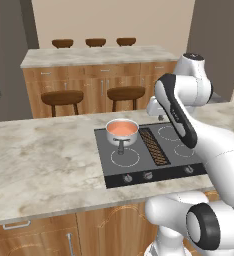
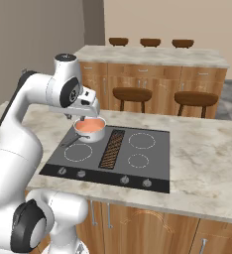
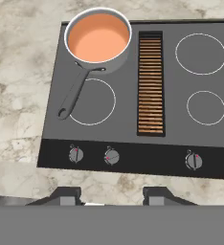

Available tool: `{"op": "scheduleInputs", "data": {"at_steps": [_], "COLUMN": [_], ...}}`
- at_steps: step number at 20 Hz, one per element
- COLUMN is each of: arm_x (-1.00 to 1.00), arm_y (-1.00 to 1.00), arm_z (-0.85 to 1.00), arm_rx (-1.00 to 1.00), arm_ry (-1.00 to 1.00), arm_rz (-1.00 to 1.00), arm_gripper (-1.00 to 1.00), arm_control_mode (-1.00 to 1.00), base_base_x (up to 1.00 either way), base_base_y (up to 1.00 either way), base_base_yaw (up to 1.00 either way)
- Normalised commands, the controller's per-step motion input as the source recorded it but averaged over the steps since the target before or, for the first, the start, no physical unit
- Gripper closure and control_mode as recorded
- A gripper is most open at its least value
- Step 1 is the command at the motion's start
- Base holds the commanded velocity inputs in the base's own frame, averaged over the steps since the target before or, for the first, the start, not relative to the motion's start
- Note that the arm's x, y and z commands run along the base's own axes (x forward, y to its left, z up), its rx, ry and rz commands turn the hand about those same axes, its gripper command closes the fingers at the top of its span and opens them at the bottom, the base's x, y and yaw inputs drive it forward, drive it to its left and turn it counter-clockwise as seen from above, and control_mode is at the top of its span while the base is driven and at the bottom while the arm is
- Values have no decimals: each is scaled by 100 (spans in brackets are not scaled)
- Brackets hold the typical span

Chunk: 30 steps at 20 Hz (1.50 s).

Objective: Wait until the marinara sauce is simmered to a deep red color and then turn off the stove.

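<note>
End effector [image 3: 111, 195] open, empty, hovering above stove [image 3: 176, 124] front edge; orange-pink marinara sauce [image 3: 98, 37] in saucepan [image 3: 111, 60] ahead-left, rear-left burner.

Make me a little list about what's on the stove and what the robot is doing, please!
pot: small shiny saucepan on the stove's back left burner, handle pointing toward the knobs
sauce: marinara sauce is pale orange-pink, not deep red yet
stove: black cooktop, four ringed burners, brown grill strip in the middle
knobs: four round knobs along the front edge
tool: tool open, hovering above the stove's front edge, touching nothing
next: probably waiting
</note>
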Motion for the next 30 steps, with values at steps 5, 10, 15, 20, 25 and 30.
{"op": "scheduleInputs", "data": {"at_steps": [5,10,15,20,25,30], "arm_x": [-14,0,0,0,0,0], "arm_y": [-11,0,0,0,0,0], "arm_z": [-1,0,0,0,0,0], "arm_rx": [2,0,0,0,0,0], "arm_ry": [-1,0,0,0,0,0], "arm_rz": [0,0,0,0,0,0], "arm_gripper": [-100,-100,-100,-100,-100,-100], "arm_control_mode": [-100,-100,-100,-100,-100,-100], "base_base_x": [0,0,0,0,0,0], "base_base_y": [0,0,0,0,0,0], "base_base_yaw": [0,0,0,0,0,0]}}
